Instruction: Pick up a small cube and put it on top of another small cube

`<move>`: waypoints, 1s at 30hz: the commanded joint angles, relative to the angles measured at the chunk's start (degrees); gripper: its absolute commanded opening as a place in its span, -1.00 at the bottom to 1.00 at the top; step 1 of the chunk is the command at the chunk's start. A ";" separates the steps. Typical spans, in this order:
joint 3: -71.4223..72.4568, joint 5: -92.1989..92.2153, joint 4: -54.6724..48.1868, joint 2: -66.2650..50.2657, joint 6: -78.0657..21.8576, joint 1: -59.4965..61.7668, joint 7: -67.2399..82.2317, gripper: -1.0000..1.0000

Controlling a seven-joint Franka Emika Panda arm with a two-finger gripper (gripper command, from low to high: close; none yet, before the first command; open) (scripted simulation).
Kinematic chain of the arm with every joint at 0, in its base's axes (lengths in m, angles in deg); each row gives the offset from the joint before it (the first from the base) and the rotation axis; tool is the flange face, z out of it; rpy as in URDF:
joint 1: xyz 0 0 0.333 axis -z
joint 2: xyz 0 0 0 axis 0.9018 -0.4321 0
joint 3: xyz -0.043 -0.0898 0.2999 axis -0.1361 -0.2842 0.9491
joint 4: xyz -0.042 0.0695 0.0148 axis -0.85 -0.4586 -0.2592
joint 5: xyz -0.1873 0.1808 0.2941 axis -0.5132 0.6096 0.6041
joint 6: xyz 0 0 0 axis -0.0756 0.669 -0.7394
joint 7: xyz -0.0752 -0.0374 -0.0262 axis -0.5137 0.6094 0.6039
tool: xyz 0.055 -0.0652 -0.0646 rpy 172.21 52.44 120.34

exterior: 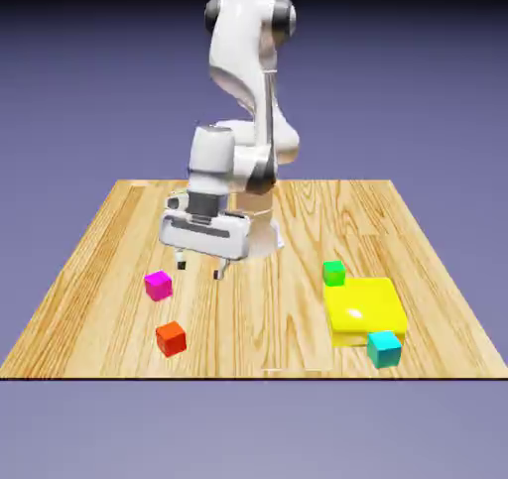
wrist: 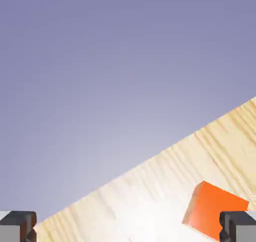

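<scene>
The teal cube (exterior: 384, 348) sits closest, at the near right of the wooden surface (exterior: 278, 308), touching the flat yellow block (exterior: 364, 308). The red-orange cube (exterior: 171, 338) is seen near the front left, with the magenta cube (exterior: 158, 286) just behind it. The fingers (exterior: 198, 265) are held wide apart above the surface, and nothing is held. In the hand view the red-orange cube (wrist: 212, 208) is off to one side, so the fingers should be centred over it before being lowered.
</scene>
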 commanded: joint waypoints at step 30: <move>20.20 -10.97 -15.60 -17.98 -13.59 -6.53 -10.79 -1.00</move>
